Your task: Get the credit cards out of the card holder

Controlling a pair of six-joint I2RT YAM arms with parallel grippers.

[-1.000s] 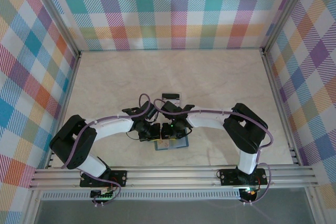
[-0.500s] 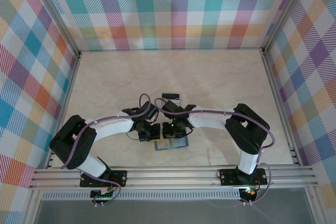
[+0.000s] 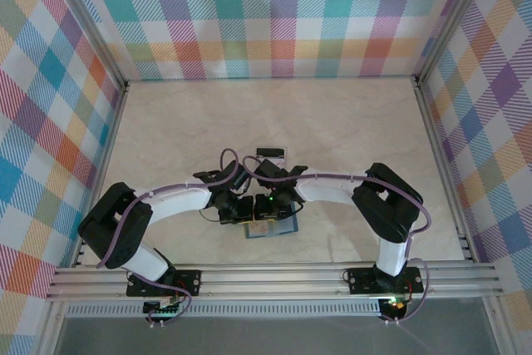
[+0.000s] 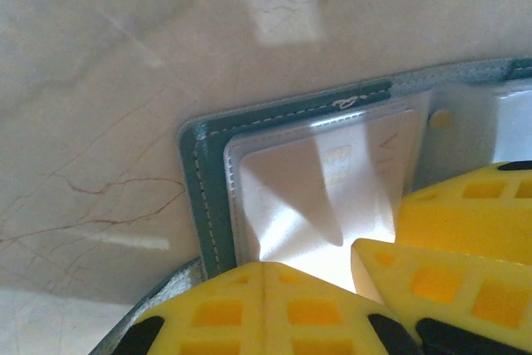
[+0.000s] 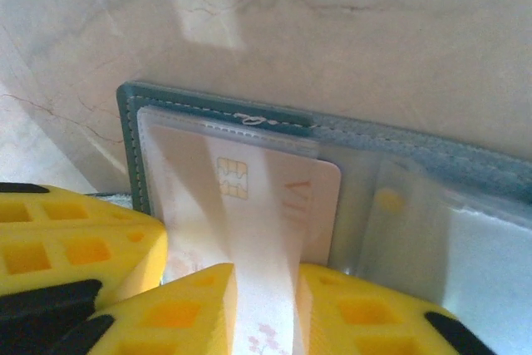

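The teal-blue card holder [image 3: 271, 229] lies open on the table near the front edge, between both wrists. One of the credit cards [image 5: 274, 197], pale pink with a chip, sits in the holder's clear sleeve. My right gripper [image 5: 266, 276] stands over it, jaws a little apart, and the card's face shows in the gap. My left gripper [image 4: 264, 268] is shut, its yellow fingertips pressed down on the sleeve beside the holder's stitched border [image 4: 204, 180]. Another credit card [image 3: 272, 154] with a dark band lies flat on the table just beyond the two wrists.
Both arms [image 3: 183, 199] curve in from the sides and meet at the holder. The checked walls [image 3: 274, 14] and the metal rail [image 3: 274, 276] at the front enclose the marble-patterned table [image 3: 357, 122].
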